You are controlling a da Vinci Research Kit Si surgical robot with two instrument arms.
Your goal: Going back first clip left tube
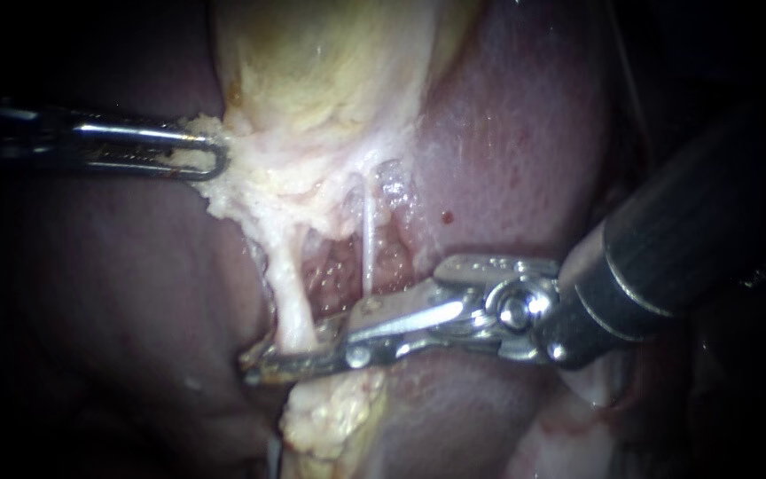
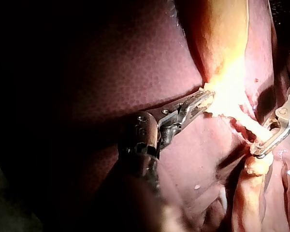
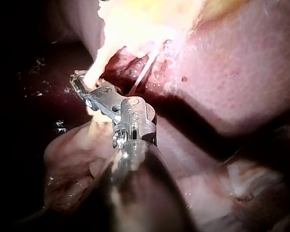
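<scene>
The left tube (image 1: 290,293) is a pale cord running down from the gallbladder (image 1: 330,71) to a fatty lump (image 1: 334,417). My right instrument (image 1: 268,359) comes in from the right. Its jaws straddle the tube's lower end with a narrow gap between them, so they are open. I cannot make out a clip among the metal there. The right wrist view shows the same: the right instrument (image 3: 79,79) sits at the left tube (image 3: 97,63). My left instrument (image 1: 214,160) is shut on the gallbladder's pale edge and holds it leftward.
The thin white right tube (image 1: 368,235) stands just right of the left one, above my right instrument's jaws. Dark red liver (image 1: 525,133) lies on both sides. A raw pink bed (image 1: 339,266) shows between the tubes.
</scene>
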